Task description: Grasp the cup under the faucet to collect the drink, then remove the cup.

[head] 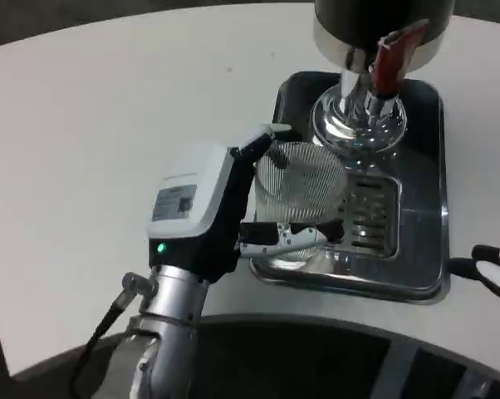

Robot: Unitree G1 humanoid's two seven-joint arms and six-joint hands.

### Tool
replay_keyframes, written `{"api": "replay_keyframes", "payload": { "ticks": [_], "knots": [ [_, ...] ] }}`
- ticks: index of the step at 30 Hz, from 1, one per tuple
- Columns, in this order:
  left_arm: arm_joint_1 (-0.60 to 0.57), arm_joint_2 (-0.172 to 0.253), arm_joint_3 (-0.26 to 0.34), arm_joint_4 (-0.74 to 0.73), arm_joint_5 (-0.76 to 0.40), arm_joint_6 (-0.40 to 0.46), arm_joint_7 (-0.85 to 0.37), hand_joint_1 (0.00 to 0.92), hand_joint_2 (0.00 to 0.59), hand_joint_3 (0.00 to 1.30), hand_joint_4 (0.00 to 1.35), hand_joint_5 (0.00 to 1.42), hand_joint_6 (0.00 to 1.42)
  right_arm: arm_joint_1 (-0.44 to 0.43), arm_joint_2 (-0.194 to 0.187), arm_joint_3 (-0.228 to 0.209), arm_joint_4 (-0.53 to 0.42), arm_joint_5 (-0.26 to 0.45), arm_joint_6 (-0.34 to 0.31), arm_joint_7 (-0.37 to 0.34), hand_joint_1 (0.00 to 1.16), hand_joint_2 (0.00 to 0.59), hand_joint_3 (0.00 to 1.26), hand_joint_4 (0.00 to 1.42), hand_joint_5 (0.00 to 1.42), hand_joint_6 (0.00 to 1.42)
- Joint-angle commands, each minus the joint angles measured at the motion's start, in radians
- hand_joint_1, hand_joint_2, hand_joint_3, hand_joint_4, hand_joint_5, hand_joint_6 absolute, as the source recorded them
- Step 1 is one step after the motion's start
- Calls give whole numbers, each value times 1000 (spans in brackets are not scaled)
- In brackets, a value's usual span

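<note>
While the left hand [225, 212] grips the ribbed cup [298, 184] over the tray [424, 274]; right hand [492, 270] state unclear.

White-backed left hand [213, 212], green light, silver forearm [163, 332]

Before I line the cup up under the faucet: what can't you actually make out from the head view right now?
- Right hand: cut off by the right edge, so open or shut is unclear.
- Dispenser: its top is cut off by the upper edge.
- Cup: its near side and base are hidden by the left hand and its fingers; whether it touches the drip tray is unclear.
</note>
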Motion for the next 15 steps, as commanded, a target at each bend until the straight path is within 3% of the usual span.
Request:
{"api": "replay_keyframes", "payload": {
  "ticks": [1, 15],
  "knots": [
    [-71, -5, -28, 79, -6, 7, 69, 622, 12, 939, 1098, 1242, 1424, 21, 2, -26, -1, 28, -13, 4, 473, 388, 125, 64, 37, 81],
    [-180, -31, -103, 219, -22, -4, 166, 625, 11, 932, 1098, 1242, 1424, 28, -9, -46, 8, 60, -32, 15, 454, 396, 125, 74, 37, 81]
  ]
}}
